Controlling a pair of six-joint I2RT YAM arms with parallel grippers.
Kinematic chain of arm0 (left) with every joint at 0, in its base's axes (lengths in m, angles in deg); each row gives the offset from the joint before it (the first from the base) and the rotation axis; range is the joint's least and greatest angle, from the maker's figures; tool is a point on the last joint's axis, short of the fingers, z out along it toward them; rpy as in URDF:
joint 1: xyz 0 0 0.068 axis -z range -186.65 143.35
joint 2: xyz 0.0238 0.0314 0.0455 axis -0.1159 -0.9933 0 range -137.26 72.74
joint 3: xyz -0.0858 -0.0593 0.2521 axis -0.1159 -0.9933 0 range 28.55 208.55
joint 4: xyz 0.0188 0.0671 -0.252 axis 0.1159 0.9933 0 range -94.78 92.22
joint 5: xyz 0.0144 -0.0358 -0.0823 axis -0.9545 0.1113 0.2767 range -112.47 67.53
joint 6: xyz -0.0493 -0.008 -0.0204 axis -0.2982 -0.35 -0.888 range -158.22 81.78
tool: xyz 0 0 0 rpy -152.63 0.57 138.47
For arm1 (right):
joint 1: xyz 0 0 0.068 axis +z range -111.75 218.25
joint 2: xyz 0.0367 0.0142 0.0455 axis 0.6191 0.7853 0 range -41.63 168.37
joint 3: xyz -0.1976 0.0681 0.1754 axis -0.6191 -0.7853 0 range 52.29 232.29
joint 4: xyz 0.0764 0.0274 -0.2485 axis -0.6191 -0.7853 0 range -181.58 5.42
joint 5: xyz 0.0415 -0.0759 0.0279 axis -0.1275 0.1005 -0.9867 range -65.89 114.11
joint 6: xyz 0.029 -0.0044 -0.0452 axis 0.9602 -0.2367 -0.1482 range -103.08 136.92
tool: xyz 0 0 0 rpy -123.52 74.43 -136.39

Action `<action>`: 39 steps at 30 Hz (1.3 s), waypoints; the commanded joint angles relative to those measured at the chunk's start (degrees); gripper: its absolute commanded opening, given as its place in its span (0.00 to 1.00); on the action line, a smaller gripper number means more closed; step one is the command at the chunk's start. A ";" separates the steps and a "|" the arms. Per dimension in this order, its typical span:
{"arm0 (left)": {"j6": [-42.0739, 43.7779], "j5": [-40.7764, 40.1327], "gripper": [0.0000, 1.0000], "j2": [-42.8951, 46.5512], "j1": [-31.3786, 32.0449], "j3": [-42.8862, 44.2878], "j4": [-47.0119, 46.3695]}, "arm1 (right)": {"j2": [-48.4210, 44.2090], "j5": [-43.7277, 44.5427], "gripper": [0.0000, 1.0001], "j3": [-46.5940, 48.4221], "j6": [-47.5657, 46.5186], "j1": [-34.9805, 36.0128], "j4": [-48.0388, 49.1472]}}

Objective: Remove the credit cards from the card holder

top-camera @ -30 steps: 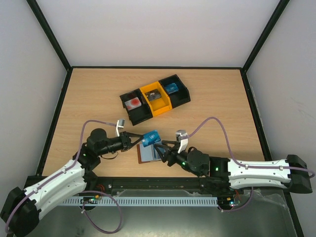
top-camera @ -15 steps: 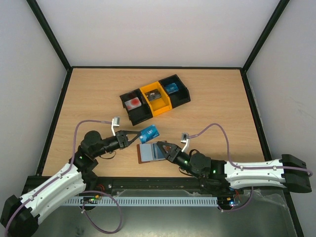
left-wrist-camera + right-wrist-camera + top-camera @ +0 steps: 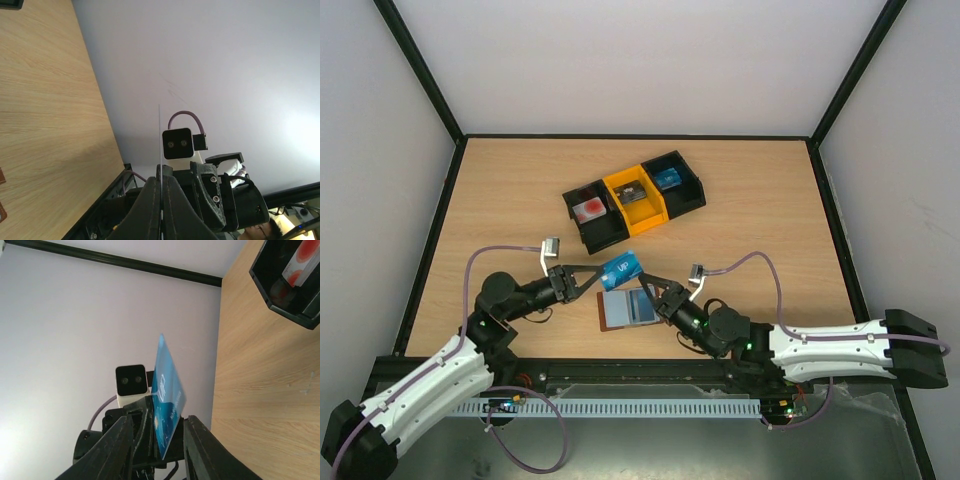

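A blue credit card (image 3: 621, 269) hangs above the table, and my left gripper (image 3: 603, 273) is shut on its left end. From the left wrist the card (image 3: 160, 145) is only a thin edge-on line between the pressed-together jaws of that gripper (image 3: 161, 185). My right gripper (image 3: 642, 283) reaches in from the right. Its open fingers (image 3: 200, 442) straddle the card (image 3: 167, 395), with a gap on each side. The brown card holder (image 3: 611, 313) lies spread open on the table just below both grippers, its pale sleeve facing up.
A row of three bins stands behind the grippers: a black one (image 3: 592, 215) with a red and white item, an orange one (image 3: 635, 198), and a black one (image 3: 675, 183) with a blue item. The nearest black bin (image 3: 295, 280) also shows in the right wrist view.
My right gripper has shifted only slightly near the blue card, its jaws narrowing. My left gripper, still shut on the card, drew back slightly left.
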 commanded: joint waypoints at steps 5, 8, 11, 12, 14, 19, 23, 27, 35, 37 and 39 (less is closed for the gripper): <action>-1.56 1.32 0.03 0.92 -0.23 -0.83 -4.21 | 3.04 4.05 0.29 3.49 0.82 0.18 2.88; -1.89 1.62 0.03 1.01 -0.21 -1.03 -4.46 | 3.79 4.10 0.29 4.17 0.31 0.18 2.79; -2.30 1.73 0.03 1.40 -0.26 -1.30 -4.83 | 4.56 4.27 0.29 4.80 0.35 0.18 2.41; -2.38 1.73 0.03 1.51 -0.25 -1.36 -4.93 | 4.88 4.24 0.29 4.87 0.43 0.18 2.67; -2.44 1.73 0.03 1.59 -0.25 -1.56 -5.10 | 5.30 4.10 0.28 4.99 0.44 0.18 2.95; -3.22 1.90 0.03 1.63 -0.21 -2.31 -6.04 | 6.28 3.64 0.21 5.05 -0.08 0.18 4.31; -3.53 1.91 0.03 2.09 -0.20 -2.91 -6.37 | 6.75 3.26 0.08 4.64 -0.34 0.18 5.17; -3.71 1.82 0.03 2.86 -0.23 -3.27 -6.13 | 6.86 3.19 0.02 4.30 -1.02 0.18 5.95; -3.58 1.12 0.11 3.77 -0.22 -4.10 -5.43 | 7.61 2.16 0.02 3.47 -2.08 0.18 8.57; -3.60 1.11 0.15 3.97 -0.25 -4.20 -5.27 | 7.72 2.15 0.02 3.41 -2.31 0.18 9.04; -3.58 1.03 0.23 4.23 -0.23 -4.21 -4.93 | 7.75 2.27 0.02 2.99 -2.49 0.18 9.72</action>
